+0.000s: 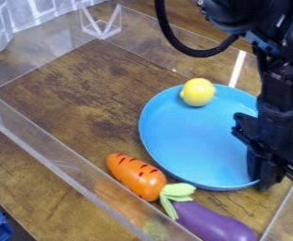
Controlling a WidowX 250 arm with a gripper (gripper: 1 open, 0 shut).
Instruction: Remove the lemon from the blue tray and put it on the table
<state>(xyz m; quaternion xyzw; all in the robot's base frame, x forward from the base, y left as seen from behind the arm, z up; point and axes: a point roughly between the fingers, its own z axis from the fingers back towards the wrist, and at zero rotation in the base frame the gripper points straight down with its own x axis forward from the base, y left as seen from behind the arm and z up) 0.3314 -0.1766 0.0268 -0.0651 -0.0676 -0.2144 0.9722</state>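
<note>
Lemon on blue tray, robot hand at tray's R side

Yellow lemon [198, 91] sits at the top edge of the round, bright blue tray [197, 139], which rests on a dark brown wood-grain bench [79, 85]. The black robot hand [265, 168] is at the tray's lower R edge, well apart from the lemon; can't tell if its fingers are apart or together, as they're partly hidden by dark parts & cut off by pic edge. Orange carrot w/ dark stripes [138, 176] lies just off the tray's lower L. Purple eggplant lies below the tray, near the carrot. Clear wall [79, 169] runs diagonally L of the tray, btwn upper L & bottom.
</note>
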